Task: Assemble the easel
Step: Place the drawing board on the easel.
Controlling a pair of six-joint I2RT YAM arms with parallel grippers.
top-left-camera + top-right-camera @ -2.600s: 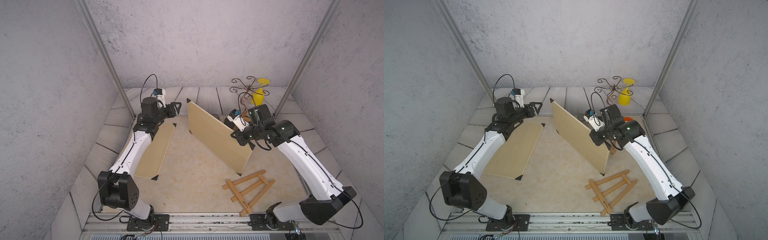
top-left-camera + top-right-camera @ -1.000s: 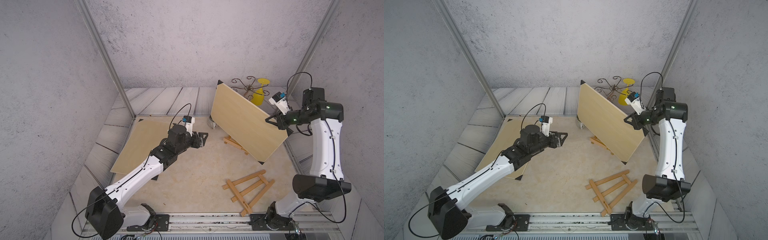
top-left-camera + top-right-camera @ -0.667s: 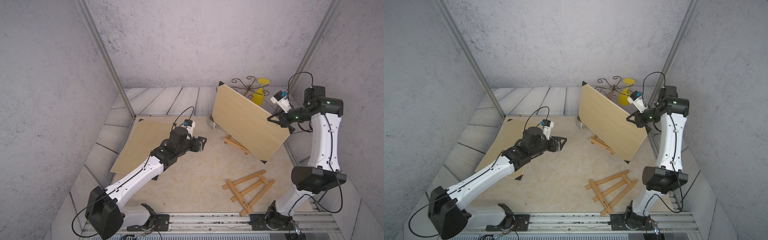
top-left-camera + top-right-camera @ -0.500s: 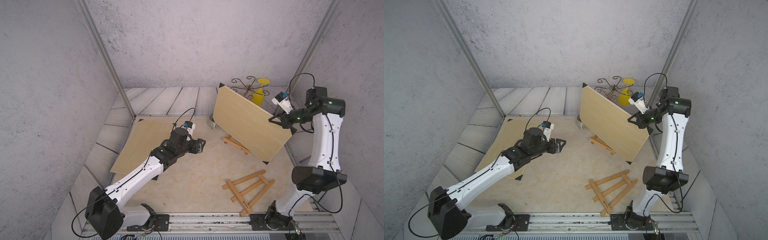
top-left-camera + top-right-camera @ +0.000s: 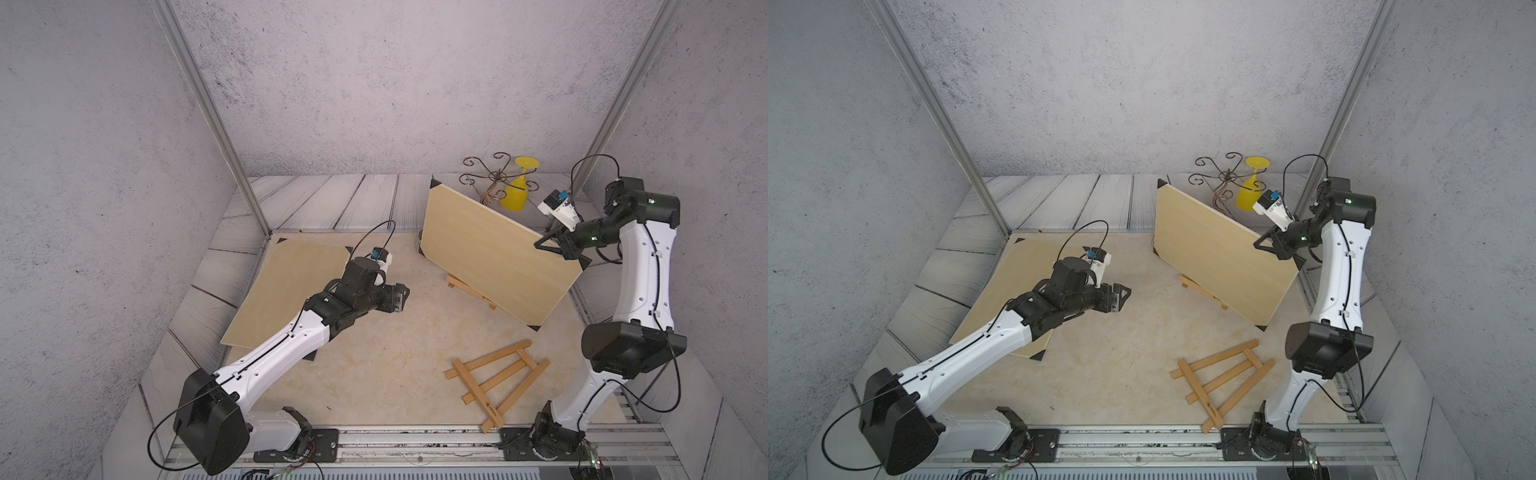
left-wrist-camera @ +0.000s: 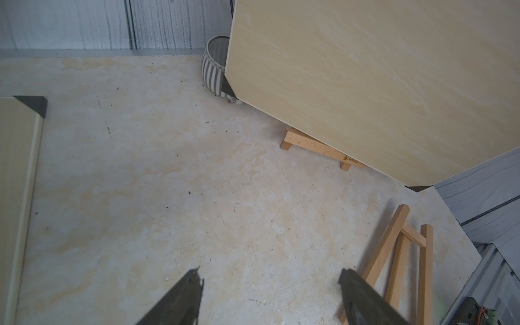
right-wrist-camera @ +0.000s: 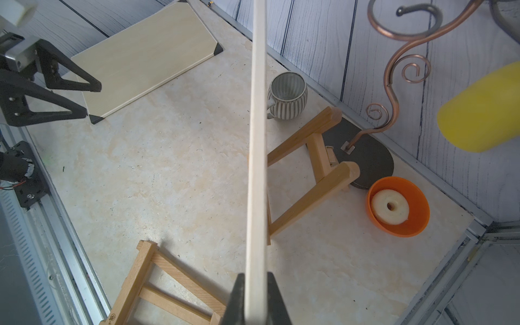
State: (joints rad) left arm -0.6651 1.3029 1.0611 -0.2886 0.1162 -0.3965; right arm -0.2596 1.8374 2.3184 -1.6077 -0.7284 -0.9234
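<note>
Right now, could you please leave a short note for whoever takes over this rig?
Right gripper: fingers shut on the raised board, held tilted above the table at back right.
Left gripper: open, empty, hovering over mid-table.
Second board lies flat on the left; one easel frame lies flat at front right, another wooden frame sits beneath the raised board.
Done: nothing assembled. Left: stand an easel up, set a board on it.

right gripper (image 7: 256,278) at bottom centre of frame, jaws clamped on thin board (image 7: 256,126), seen edge-on, running up frame. right of board: striped mug (image 7: 287,94), wooden easel frame (image 7: 312,168), orange bowl (image 7: 416,222) holding donut (image 7: 380,208). left gripper (image 7: 91,100) at left edge, jaws apart.
</note>
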